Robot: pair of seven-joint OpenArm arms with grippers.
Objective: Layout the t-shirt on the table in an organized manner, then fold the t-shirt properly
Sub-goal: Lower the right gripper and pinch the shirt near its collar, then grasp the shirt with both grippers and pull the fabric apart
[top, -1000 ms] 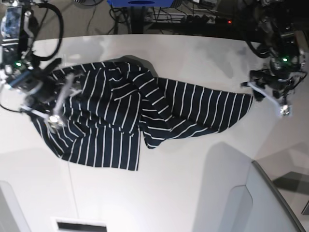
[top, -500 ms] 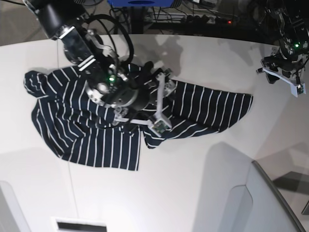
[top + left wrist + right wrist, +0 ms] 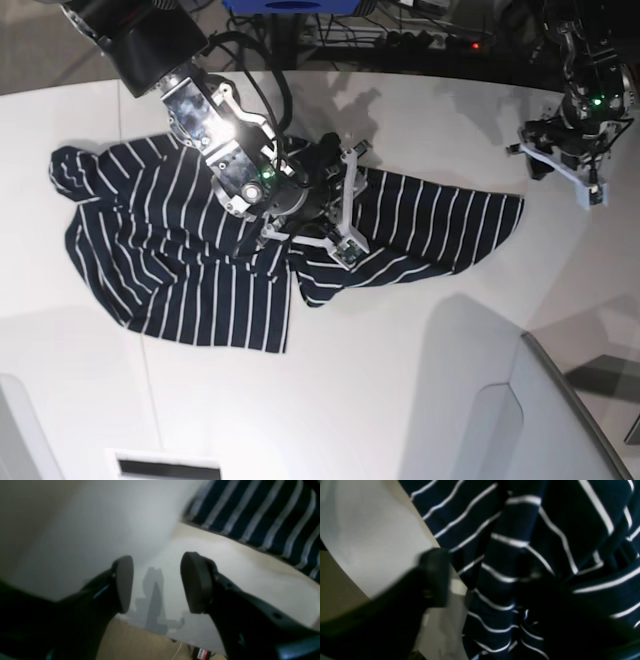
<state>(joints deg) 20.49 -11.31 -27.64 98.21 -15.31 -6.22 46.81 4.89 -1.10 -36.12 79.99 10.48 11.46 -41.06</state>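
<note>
- T-shirt lies crumpled across the table, bunched at its middle.
- Right gripper sits over that bunch; fingers apart, fabric between them.
- Left gripper hovers near the table's far edge, fingers apart, empty.

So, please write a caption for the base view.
Right gripper over the rumpled striped t-shirt; open left gripper apart above the table.
</note>
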